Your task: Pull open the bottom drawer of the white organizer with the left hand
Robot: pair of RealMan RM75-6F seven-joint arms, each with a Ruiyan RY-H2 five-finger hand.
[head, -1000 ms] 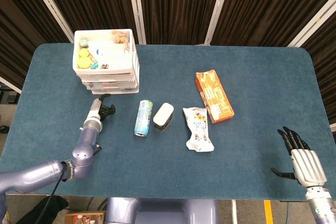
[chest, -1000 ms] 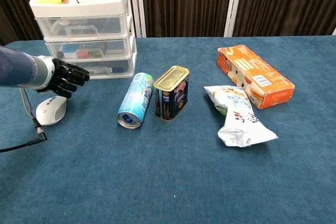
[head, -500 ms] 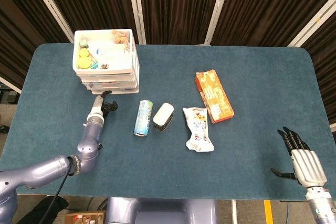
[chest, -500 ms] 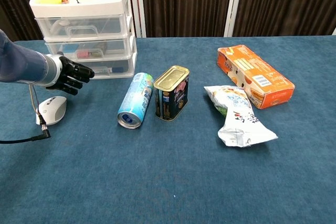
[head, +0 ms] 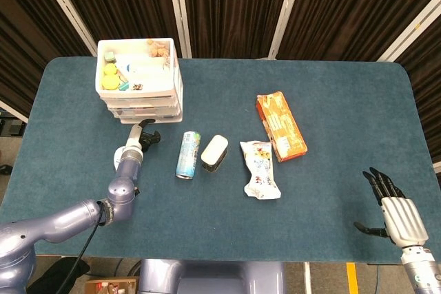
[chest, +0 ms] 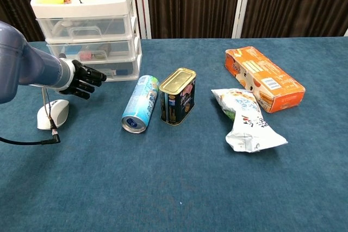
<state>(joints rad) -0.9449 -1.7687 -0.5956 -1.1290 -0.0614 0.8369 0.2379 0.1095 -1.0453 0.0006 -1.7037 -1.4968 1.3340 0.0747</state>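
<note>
Chest view showing the left hand hovering low over the blue table, fingers partly curled and apart, holding nothing, tips pointing right, in front of the bottom drawer of the white organizer. Sitting just beside those fingertips, near but seemingly not touching, still looking closed. Lying just below and behind the hand, a white mouse-like device beside the arm's trailing cable. Resting to the hand's right, a blue can on its side and a dark tin; farther right, a snack bag and an orange box. Head view showing the right hand far off at the table's near edge, fingers spread, empty. Risking, judging from here, slipping off the drawer front, catching the middle drawer instead, or dragging the whole light organizer forward rather than sliding the drawer out; snagging the cable also seeming possible.
</note>
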